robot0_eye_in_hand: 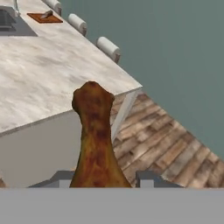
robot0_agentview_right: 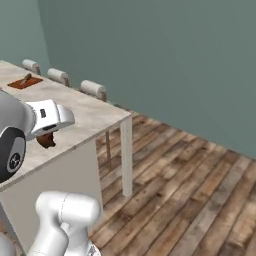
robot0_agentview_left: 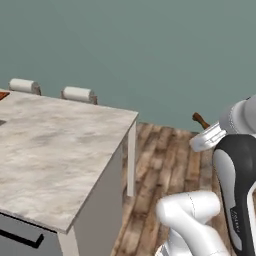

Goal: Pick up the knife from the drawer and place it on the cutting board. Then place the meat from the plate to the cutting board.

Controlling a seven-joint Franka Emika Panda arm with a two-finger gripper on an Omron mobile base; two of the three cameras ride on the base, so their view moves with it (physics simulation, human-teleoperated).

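Hand view: my gripper [robot0_eye_in_hand: 103,177] is pinched on the meat [robot0_eye_in_hand: 95,135], a brown drumstick-shaped lump that stands up between my two fingers with its knobbed end pointing away from me. I hold it in the air, off the near corner of the counter [robot0_eye_in_hand: 48,83], over the wooden floor [robot0_eye_in_hand: 166,144]. In the right base view the meat [robot0_agentview_right: 46,140] hangs just below my white hand, in front of the counter's near edge; in the left base view only its tip [robot0_agentview_left: 200,120] pokes out past my wrist, well to the right of the counter. Far along the counter lies the cutting board [robot0_eye_in_hand: 44,18], with the knife [robot0_eye_in_hand: 47,14] resting on it. A dark sink [robot0_eye_in_hand: 8,22] sits left of the board. Padded stools [robot0_eye_in_hand: 108,48] line the counter's far side, against the grey-green wall [robot0_eye_in_hand: 175,52].
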